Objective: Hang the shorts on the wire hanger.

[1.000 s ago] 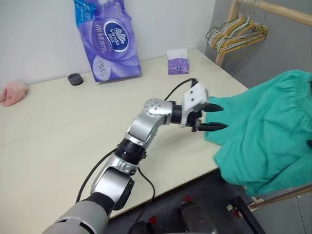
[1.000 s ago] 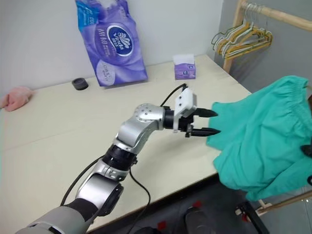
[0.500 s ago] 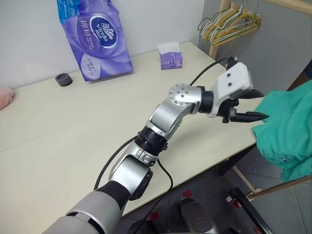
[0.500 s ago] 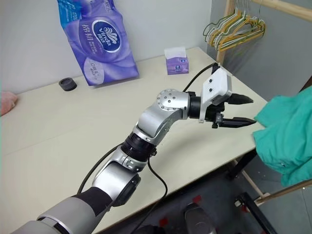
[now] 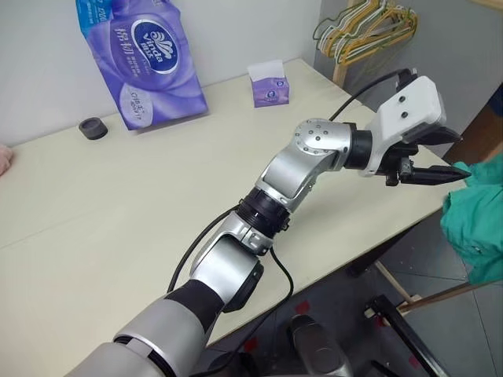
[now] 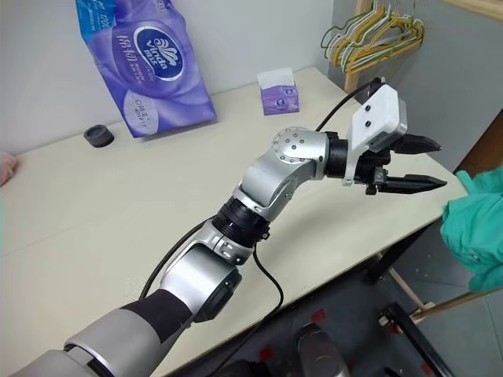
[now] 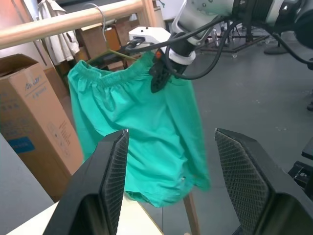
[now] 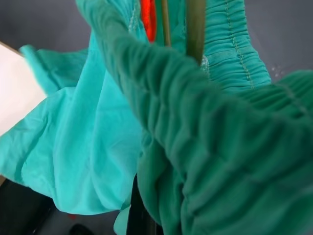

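Left gripper (image 6: 424, 163), mine, reaches past the table's (image 5: 118, 204) far corner with its two black fingers (image 6: 416, 184) apart and nothing between them, pointing toward the shorts (image 5: 479, 228). From the head views the shorts appear as a teal fold off the table's edge, beyond my fingertips and not touching them. My left wrist view gives the fuller picture: the shorts (image 7: 146, 137) hang full length in the air, gathered waistband uppermost, beside a cardboard box (image 7: 34, 117) and just below a wooden rail (image 7: 73, 19). My right gripper (image 7: 159, 78) is pinched shut on the shorts at the waistband, and the wire hanger (image 7: 105, 46) runs along that waistband with its hook over the rail. My right wrist view looks straight into bunched waistband fabric (image 8: 220, 137), with thin wire strands (image 8: 195, 24) crossing it. Back on the table, well away from the shorts, stand a purple tissue pack (image 5: 141, 63), a small tissue box (image 5: 269, 85) and a dark round cap (image 5: 93, 128). More hangers (image 6: 369, 35) hang on a rack beyond the table's corner.
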`<state>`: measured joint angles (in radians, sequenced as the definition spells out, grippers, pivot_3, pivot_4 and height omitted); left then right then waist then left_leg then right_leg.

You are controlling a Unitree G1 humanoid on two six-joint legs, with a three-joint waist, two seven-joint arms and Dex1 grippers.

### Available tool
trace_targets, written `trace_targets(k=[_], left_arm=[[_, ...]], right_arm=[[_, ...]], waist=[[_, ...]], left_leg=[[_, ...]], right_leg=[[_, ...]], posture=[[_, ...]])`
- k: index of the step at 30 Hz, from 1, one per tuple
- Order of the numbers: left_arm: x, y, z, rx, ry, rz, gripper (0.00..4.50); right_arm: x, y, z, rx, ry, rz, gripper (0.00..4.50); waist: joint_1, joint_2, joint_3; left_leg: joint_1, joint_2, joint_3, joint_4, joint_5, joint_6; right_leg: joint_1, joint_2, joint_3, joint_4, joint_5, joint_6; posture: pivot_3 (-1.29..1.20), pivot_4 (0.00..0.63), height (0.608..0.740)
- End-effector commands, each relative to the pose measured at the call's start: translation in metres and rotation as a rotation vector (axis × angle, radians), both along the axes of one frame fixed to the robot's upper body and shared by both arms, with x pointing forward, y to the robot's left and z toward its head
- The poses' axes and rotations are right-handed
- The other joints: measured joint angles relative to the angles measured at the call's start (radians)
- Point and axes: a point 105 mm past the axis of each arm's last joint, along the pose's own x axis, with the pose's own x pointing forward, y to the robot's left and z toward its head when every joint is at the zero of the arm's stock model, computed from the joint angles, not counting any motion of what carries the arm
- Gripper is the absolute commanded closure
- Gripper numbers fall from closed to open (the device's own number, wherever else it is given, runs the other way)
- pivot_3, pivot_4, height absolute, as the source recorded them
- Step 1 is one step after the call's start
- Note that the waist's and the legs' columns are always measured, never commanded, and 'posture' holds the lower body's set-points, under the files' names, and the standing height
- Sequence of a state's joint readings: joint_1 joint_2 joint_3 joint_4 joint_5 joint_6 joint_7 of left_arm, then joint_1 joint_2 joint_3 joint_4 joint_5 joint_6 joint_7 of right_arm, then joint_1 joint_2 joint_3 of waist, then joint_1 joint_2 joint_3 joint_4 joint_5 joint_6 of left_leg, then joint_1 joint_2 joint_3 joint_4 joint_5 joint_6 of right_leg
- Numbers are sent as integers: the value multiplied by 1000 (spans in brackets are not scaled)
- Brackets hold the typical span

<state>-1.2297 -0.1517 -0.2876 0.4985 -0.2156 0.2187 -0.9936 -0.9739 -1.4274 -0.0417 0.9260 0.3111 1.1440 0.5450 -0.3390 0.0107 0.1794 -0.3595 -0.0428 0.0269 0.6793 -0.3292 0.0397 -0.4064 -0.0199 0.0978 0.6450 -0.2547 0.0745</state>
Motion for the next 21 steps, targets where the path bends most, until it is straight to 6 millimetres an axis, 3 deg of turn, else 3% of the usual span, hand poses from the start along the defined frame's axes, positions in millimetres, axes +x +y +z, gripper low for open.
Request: trace_targets(k=[1, 8, 9, 21], left_arm=[[-10, -5, 19, -47, -54, -40, 1551], [-13, -11, 22, -55, -59, -57, 1551], [-13, -11, 22, -55, -59, -59, 1508], [-16, -14, 22, -58, -65, -76, 1508]], right_arm=[[-4, -3, 14, -17, -35, 4, 4500], [-4, -8, 30, -70, -89, -8, 4500], [-5, -9, 32, -72, -98, -16, 3960], [-16, 9, 60, -32, -196, -24, 39]], waist=[[1, 0, 0], [-3, 0, 0], [-5, 0, 0], [-26, 0, 0]], left_leg=[[0, 0, 0, 0, 0, 0], [0, 0, 2, 0, 0, 1], [0, 0, 2, 0, 0, 1], [0, 0, 2, 0, -1, 0]], right_leg=[[0, -1, 0, 0, 0, 0], [0, -2, 2, 0, 0, 1], [0, -2, 2, 0, 0, 1], [0, -2, 2, 1, 0, 1]], posture=[[-379, 186, 740], [-393, 175, 740], [-394, 174, 740], [-418, 163, 740]])
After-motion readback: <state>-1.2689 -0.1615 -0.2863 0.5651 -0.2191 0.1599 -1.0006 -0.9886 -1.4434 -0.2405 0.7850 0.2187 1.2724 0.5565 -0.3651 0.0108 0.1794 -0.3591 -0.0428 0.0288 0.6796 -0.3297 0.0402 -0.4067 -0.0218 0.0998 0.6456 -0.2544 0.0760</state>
